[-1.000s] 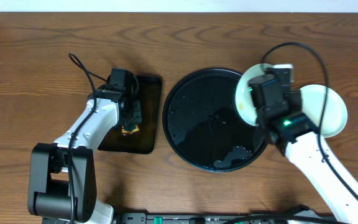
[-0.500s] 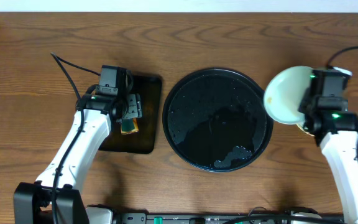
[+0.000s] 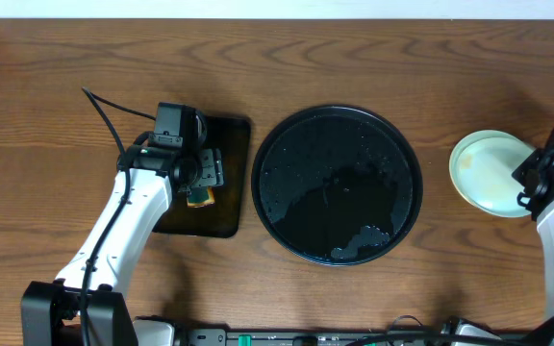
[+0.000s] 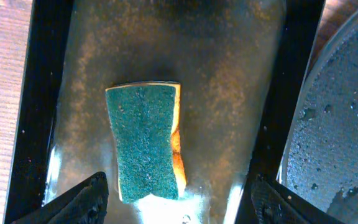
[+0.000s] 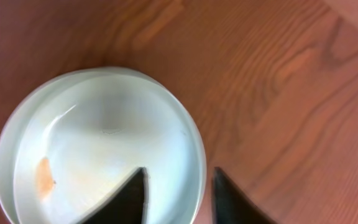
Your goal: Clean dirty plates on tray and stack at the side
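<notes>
The plates [image 3: 487,171] lie stacked on the table at the far right, off the tray. The top plate [image 5: 98,143] is pale mint with a small brown smear at its left. A second rim shows just under it; the rest of the stack is hidden. My right gripper [image 3: 535,185] is at the stack's right edge, its fingers [image 5: 179,180] parted astride the top plate's rim, one over the plate and one outside. The round black tray [image 3: 306,159] holds no plates and is wet with droplets. My left gripper [image 3: 205,173] hangs open [image 4: 176,190] over a sponge.
A green and orange sponge [image 4: 145,143] lies flat in the small rectangular black tray [image 3: 231,135], left of the round tray [image 4: 347,112]. Bare wooden table surrounds the trays. The right arm reaches in from the lower right corner.
My right gripper carried the mint plate from the round tray's right rim out to the right and laid it flat on the stack. The left gripper lifted slightly over the sponge.
</notes>
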Available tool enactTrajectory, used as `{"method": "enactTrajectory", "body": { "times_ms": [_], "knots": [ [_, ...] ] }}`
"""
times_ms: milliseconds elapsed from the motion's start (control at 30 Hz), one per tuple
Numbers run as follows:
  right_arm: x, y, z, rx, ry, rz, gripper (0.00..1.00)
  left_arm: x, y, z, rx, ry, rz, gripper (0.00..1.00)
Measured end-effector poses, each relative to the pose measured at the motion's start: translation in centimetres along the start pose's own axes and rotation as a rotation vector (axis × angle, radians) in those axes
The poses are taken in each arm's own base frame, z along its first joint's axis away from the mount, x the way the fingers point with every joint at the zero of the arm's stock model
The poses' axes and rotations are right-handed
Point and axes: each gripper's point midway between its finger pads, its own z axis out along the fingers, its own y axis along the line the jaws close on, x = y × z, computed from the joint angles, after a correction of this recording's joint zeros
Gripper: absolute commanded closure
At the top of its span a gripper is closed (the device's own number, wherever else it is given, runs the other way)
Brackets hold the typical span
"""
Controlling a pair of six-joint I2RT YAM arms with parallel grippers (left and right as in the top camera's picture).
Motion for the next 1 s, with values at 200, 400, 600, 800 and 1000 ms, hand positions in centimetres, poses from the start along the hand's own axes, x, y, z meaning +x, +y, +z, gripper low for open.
{"method": "enactTrajectory", "body": {
  "times_ms": [200, 400, 600, 800, 1000],
  "knots": [
    [1.4, 3.1, -0.2, -0.186, 0.079, -0.016, 0.44, 0.8, 0.1, 0.0, 0.000, 0.033, -0.002, 0.19],
    [6.2, 7.1, -2.6, -0.444, 0.277, -0.144, 0.36, 2.0, 0.4, -0.1, -0.014, 0.084, -0.004, 0.18],
    [11.6, 7.8, -5.3, -0.518, 0.479, -0.279, 0.22, 4.6, 1.4, -0.5, -0.064, 0.186, -0.024, 0.18],
    [13.6, 6.2, -6.5, -0.463, 0.554, -0.342, 0.01, 6.9, 2.3, -1.5, -0.106, 0.275, -0.036, 0.18],
    [11.4, 6.1, -9.4, -0.507, 0.358, -0.369, 0.01, 6.2, 2.2, -4.8, -0.072, 0.110, -0.048, 0.18]
  ]
}}
